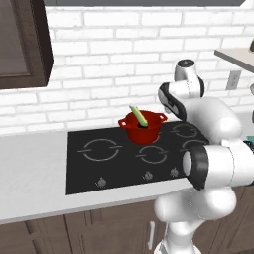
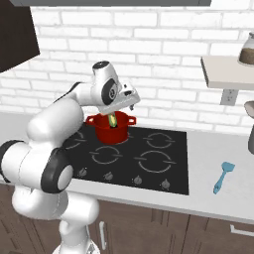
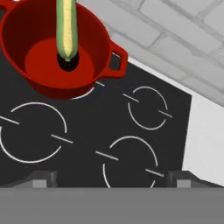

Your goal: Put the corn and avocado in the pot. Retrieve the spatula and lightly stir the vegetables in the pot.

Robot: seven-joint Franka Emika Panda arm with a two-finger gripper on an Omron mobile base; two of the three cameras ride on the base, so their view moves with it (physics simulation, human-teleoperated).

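The corn (image 3: 66, 30) is leaning inside the pot (image 3: 94, 41), resting on the avocado (image 3: 68, 64), with the pot sitting on the stove's (image 1: 89, 168) back burner. The claw (image 3: 107, 177) is hanging wide apart, gripping nothing. The spatula (image 2: 222, 177) is lying near the tabletop's (image 2: 218, 198) right front edge.

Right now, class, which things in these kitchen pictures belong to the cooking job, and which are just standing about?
Belong to the job:
- pot on the cooktop
- corn leaning in the pot
- avocado under the corn's end
- blue spatula on the counter

Just standing about:
- wall shelf
- wall socket
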